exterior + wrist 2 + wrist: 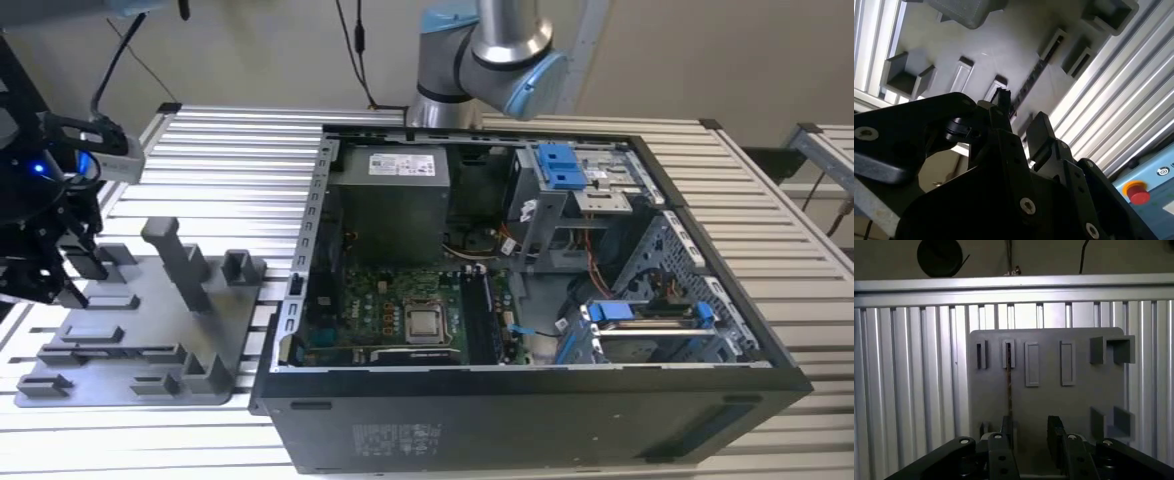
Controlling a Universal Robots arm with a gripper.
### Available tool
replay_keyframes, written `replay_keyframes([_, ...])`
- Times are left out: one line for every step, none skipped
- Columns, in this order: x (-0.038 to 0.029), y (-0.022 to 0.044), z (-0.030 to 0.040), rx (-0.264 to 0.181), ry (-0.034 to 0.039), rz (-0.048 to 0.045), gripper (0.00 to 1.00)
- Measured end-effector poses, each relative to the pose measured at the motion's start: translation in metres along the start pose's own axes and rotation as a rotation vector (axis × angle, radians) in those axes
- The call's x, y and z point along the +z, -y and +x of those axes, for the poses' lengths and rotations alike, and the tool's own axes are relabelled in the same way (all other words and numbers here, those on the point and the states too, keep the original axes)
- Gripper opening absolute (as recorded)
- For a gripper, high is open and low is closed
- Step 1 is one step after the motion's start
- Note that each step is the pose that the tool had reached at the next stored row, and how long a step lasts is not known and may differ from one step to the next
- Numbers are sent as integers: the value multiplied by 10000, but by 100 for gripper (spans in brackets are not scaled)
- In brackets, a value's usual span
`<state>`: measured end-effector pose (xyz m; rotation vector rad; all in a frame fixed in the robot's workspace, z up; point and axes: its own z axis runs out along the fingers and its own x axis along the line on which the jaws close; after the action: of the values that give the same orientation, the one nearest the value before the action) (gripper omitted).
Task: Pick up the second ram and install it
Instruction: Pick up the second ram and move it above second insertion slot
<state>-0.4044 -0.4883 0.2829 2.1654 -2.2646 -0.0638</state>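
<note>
Grey plate (1049,400) | end effector (1030,426) parted, empty | first wrist view: second ram (1009,390) edge-on | exterior view: case (534,420)

Second ram (1010,385) edge-on in the fixture plate (1054,400), chips and label too small to tell, one end hidden behind the gripper (1030,422), arm (494,40) cut by exterior view's top edge

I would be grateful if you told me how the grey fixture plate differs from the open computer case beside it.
The fixture plate is pale grey; the computer case is black. The plate is a low flat slab with upright posts; the case is a deep open box showing its motherboard. The gripper hangs open over the plate, where the second ram stands on edge, not over the case. Both lie on the slatted table.
</note>
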Motion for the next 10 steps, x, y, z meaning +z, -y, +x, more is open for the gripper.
replay_keyframes([11, 0, 0, -17, -1, -1, 42])
replay_keyframes([21, 1, 0, -31, -2, -1, 42])
replay_keyframes([33, 1, 1, -45, -2, -1, 42])
replay_keyframes([44, 1, 1, -60, -2, -1, 42])
replay_keyframes([55, 2, 1, -76, -3, -1, 42])
replay_keyframes([65, 2, 1, -92, -4, -2, 42])
replay_keyframes([75, 2, 2, -108, -3, -2, 42])
replay_keyframes([86, 3, 2, -123, -5, -3, 42])
replay_keyframes([96, 3, 2, -140, -5, -3, 42])
replay_keyframes([106, 3, 2, -155, -6, -3, 42])
